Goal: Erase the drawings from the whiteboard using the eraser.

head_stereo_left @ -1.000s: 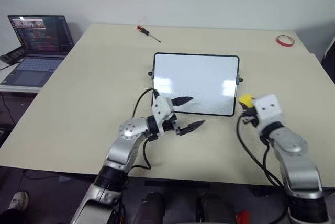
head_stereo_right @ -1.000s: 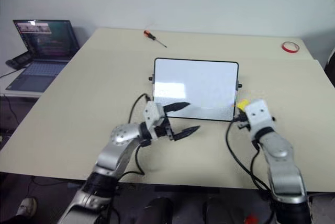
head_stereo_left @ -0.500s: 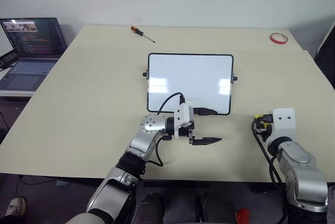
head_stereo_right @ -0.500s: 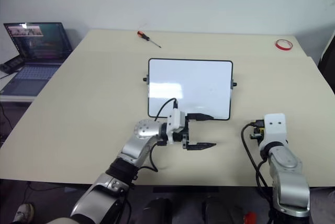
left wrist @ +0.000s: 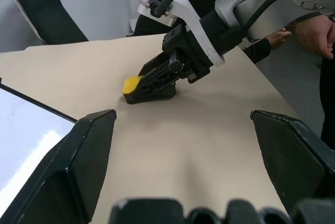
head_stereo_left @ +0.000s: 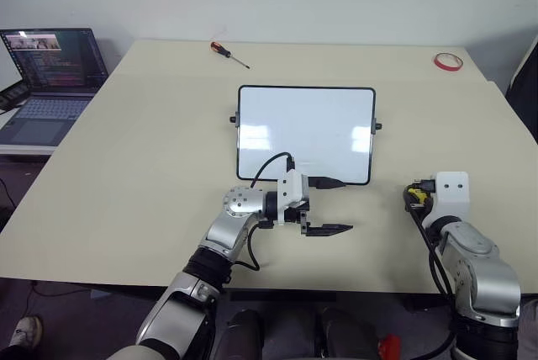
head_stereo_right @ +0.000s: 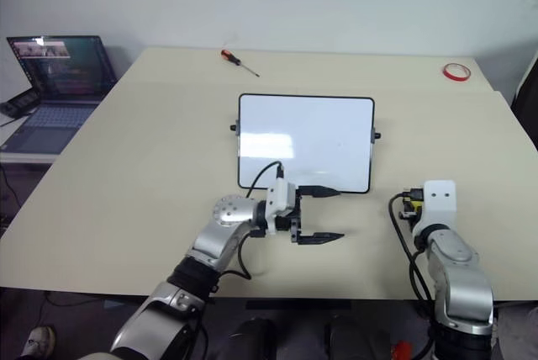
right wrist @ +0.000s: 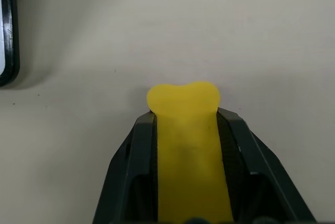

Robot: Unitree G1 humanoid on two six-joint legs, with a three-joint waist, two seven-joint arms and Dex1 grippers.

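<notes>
1. Right wrist view is showing the grip best: the right tool [right wrist: 183, 145] is squeezing the eraser [right wrist: 184, 103] between both black fingers, with the yellow end poking out past the tips. I'd guess it's gripped that way so the soft end meets the surface first and the fingers don't.
2. In the left wrist view that same tool is sitting low on the worktop [left wrist: 209, 140], yellow end touching it or nearly so, just off the whiteboard [head_stereo_left: 306, 133] at its near right corner. It's pointing forward and slightly down, which looks like a decent wiping angle to me.
3. The left tool [head_stereo_left: 328, 206] is hanging right at the board's near edge, fingers spread wide and gripping nothing. My read is that it's just parked there, not pinning the board.
4. The board is propped up on its stand mid-worktop, and honestly I'm not making out any drawings on it, so it's looking pretty much clean already.
5. Screwdriver [head_stereo_left: 229, 51], red tape ring [head_stereo_left: 447, 60] and the laptop [head_stereo_left: 50, 70] are all sitting well apart from the action, not getting in the way.
</notes>
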